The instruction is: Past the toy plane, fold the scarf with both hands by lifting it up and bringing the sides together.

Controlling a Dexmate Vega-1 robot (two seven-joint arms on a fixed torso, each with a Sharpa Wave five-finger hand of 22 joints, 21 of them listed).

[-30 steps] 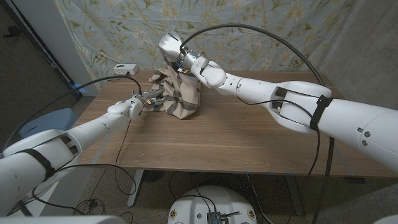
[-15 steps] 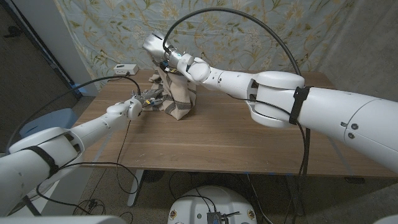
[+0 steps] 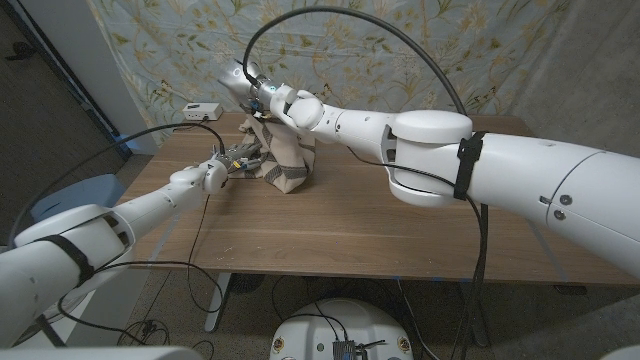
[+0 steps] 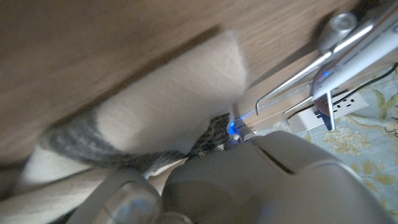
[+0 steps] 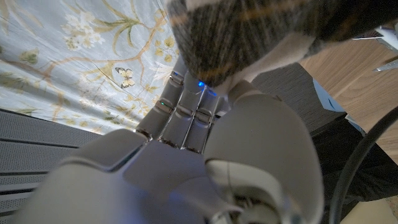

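gripping scarf [image 3: 285, 155], both hands, lifted

Bare table [image 3: 380, 225] beside scarf [image 3: 285, 160]

A wooden worktop [image 3: 350, 225] with visible grain stretches across the head view. Toward its far left part, the lower folds of a beige scarf [image 3: 285, 170] with dark stripes rest on the wood. A small white box [image 3: 203, 111] with a cable sits at the far left corner, close to the scarf.
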